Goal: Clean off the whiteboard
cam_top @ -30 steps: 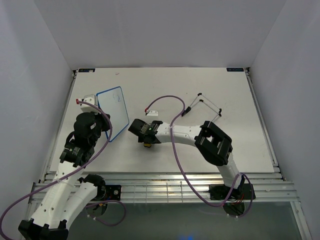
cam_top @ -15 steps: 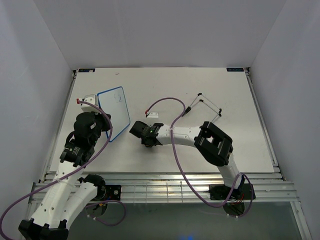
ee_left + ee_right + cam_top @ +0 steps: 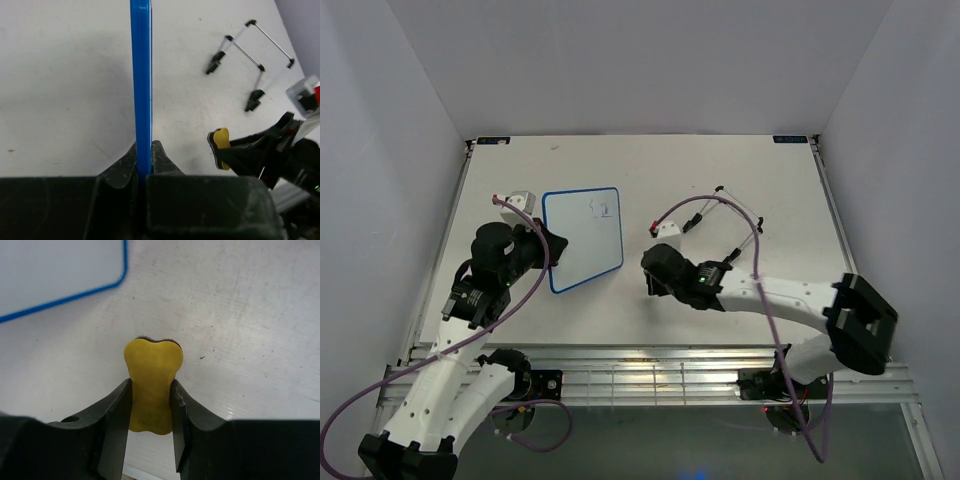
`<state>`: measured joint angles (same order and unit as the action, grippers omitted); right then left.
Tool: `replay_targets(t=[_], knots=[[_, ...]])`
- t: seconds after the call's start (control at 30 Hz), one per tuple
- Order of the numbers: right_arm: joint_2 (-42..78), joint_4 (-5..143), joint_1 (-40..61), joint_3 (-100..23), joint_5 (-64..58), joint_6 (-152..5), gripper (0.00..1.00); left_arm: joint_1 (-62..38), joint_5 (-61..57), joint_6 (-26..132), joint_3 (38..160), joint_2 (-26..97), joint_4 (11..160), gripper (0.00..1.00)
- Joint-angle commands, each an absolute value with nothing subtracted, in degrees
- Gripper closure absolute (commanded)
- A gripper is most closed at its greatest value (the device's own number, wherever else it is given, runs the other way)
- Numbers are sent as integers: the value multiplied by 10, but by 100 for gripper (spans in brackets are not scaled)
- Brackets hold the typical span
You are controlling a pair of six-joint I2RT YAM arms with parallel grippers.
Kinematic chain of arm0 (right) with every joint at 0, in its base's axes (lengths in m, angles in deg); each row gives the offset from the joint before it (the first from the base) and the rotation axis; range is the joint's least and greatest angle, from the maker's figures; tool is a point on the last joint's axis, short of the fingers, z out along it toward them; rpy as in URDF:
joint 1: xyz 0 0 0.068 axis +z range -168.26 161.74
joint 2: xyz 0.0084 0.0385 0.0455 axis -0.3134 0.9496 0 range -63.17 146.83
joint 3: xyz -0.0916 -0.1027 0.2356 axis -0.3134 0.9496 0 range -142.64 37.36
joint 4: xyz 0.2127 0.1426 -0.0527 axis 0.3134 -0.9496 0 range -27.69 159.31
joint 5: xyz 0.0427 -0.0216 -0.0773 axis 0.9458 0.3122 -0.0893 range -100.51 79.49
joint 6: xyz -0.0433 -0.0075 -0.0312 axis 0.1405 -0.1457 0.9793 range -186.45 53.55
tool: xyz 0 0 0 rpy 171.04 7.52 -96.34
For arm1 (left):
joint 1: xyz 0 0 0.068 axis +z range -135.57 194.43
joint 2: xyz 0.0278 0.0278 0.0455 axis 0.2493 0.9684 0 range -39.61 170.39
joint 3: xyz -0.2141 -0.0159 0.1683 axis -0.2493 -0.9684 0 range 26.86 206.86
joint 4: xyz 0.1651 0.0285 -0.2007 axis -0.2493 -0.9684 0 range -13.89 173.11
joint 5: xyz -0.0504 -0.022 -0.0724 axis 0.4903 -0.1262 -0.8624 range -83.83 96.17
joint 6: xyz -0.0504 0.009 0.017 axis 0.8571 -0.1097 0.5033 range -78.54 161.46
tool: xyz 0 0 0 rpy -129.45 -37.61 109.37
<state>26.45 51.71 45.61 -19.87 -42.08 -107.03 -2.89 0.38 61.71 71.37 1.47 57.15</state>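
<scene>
Jaws of the left gripper (image 3: 144, 162) are clamped tight on the blue rim of the whiteboard (image 3: 141, 75), which runs edge-on straight ahead of them. To their right, the right gripper (image 3: 151, 387) pinches a yellow eraser (image 3: 153, 362) at its waist, over the table (image 3: 240, 315). Farther ahead and right lie black wire stand pieces (image 3: 243, 52).

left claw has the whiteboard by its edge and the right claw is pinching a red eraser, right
Not quite: the eraser is yellow, not red, as the right wrist view shows, pinched in the right claw. The left claw does have the whiteboard by its edge.
</scene>
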Motion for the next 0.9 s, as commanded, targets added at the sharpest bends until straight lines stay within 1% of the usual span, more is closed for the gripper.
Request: replay_targets(t=[0.0, 0.03, 0.1, 0.2, 0.27, 0.33, 0.47, 0.6, 0.73, 0.87], knots=[[142, 644, 436, -122, -298, -906, 72, -29, -121, 668, 725, 17, 546, 100], [124, 657, 435, -112, -267, -864, 73, -28, -156, 678, 716, 11, 549, 100], [90, 679, 436, -100, -197, -840, 74, -28, -188, 704, 689, 2, 552, 100], [81, 736, 436, -102, -138, -823, 75, -29, -246, 728, 660, 4, 554, 100], [96, 756, 436, -112, -123, -811, 75, -29, -270, 748, 646, 12, 561, 100], [121, 787, 436, -131, -90, -806, 75, -29, -266, 756, 636, 27, 561, 100], [164, 821, 434, -164, -88, -801, 75, -29, -265, 748, 630, 63, 550, 100], [200, 824, 423, -190, -87, -811, 76, -29, -275, 744, 629, 78, 550, 100], [198, 847, 392, -157, -65, -831, 77, -29, -282, 737, 631, 78, 551, 100], [197, 859, 325, -103, -8, -850, 77, -29, -303, 727, 629, 78, 559, 100]])
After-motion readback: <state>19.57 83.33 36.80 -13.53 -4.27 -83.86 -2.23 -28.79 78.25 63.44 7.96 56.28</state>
